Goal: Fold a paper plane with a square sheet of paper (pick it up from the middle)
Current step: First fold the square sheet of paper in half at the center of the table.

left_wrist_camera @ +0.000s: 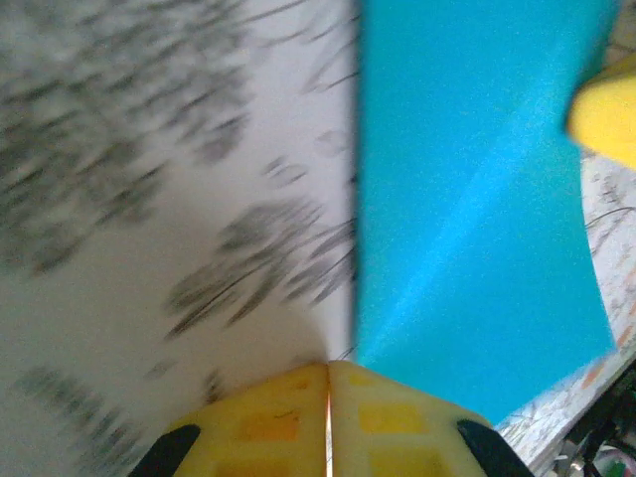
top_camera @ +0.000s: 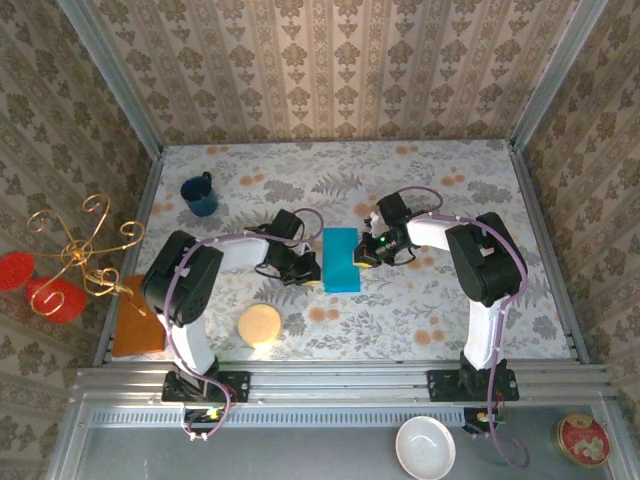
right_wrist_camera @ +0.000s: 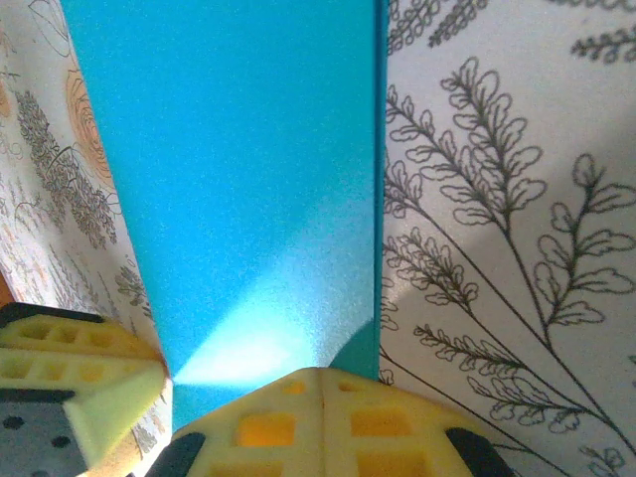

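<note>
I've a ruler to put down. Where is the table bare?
Bare: the far strip right of the blue mug; the near stretch between yellow disc and right arm. Crowded: the centre, left gripper and right gripper at the turquoise paper.

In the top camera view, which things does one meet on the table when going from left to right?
orange board → mug → yellow disc → left gripper → paper → right gripper
</note>
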Robot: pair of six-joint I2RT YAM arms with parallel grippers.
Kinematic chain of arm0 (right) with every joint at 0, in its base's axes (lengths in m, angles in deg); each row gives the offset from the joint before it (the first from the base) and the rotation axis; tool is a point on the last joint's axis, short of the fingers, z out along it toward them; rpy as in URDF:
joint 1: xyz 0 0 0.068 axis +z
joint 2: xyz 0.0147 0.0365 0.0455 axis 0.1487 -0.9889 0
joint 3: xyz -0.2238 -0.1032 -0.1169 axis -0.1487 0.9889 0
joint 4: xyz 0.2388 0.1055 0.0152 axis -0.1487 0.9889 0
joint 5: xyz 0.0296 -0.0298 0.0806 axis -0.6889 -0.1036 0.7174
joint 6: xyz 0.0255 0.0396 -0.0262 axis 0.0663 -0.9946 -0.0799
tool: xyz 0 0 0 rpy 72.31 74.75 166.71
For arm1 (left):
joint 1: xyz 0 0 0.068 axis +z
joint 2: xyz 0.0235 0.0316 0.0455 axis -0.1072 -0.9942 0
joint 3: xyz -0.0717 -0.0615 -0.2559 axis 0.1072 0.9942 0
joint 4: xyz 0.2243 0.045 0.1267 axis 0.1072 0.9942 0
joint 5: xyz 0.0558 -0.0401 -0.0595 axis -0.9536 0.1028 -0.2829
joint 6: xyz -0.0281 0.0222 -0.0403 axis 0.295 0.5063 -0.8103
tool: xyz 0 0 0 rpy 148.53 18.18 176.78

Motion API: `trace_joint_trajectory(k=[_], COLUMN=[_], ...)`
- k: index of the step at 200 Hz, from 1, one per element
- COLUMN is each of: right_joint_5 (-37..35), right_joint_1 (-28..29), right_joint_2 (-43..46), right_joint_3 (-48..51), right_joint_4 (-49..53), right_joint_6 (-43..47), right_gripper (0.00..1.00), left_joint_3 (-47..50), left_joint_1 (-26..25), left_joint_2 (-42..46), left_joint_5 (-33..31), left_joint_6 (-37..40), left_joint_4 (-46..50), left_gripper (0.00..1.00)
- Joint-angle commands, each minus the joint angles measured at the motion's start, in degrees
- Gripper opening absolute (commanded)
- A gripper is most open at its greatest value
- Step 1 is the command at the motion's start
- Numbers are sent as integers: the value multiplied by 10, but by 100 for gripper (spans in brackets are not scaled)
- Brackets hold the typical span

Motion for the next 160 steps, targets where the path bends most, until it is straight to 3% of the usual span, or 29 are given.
trace_joint_trajectory(k=[1,75,160], right_joint_5=[-192,-192,-196], right_joint_1=[0,0,0], right_joint_2=[-73,-70,-76], right_joint_3=[56,58,55], right_joint_4=[112,110,109], right_joint_6=[-6,-9,-12], right_gripper=[2,2,2], left_joint_3=[-8,-85,37], left_joint_1=[0,-62,-65], left_joint_2=[37,-33,10], left_joint_5=[-19,10,-54], left_joint_6=[15,-23,-4], left_joint_4=[44,2,57], left_gripper=[10,10,9])
